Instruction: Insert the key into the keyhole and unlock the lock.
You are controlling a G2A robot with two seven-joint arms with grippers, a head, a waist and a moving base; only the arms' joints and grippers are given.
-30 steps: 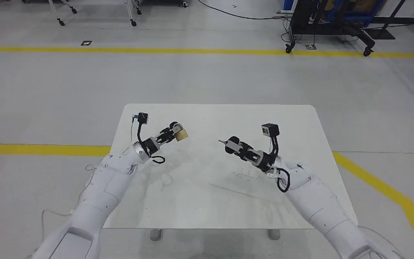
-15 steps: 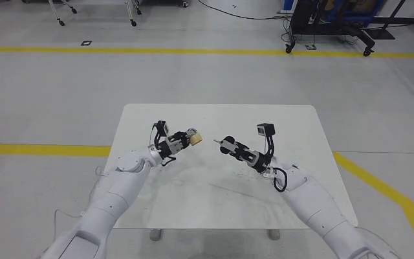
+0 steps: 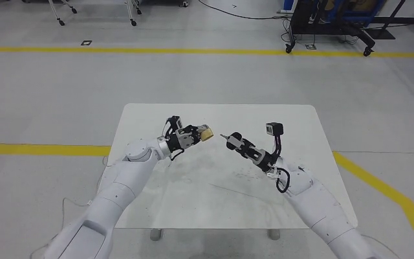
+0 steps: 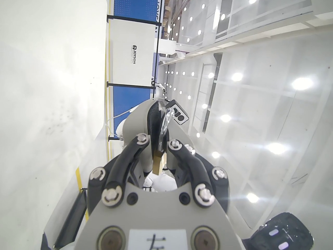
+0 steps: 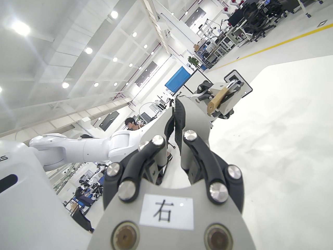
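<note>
Lock (image 3: 206, 133) is in the air, pinched in the left gripper (image 3: 196, 135), fingers clamped on it and the brass body poking out past the tips toward the other arm. Opposite, the right gripper (image 3: 231, 140) has its fingers pressed tight together, and a thin sliver of metal, the key (image 3: 223, 136), sticks out ahead of them, pointing at the brass. The two are near each other but clearly apart, with a gap of bare table (image 3: 291, 123) showing between them from above. Both are held well over the middle of the tabletop, nothing resting on it.

So where are we? Both pickups look done and the two pieces face each other — that's the setup finished, by my reading. The real work is all ahead: line the key tip up with the keyhole, push it in, turn it, pop the shackle. I can't make out the keyhole itself, so whether the lock's end is squared up to the key is anyone's guess.
</note>
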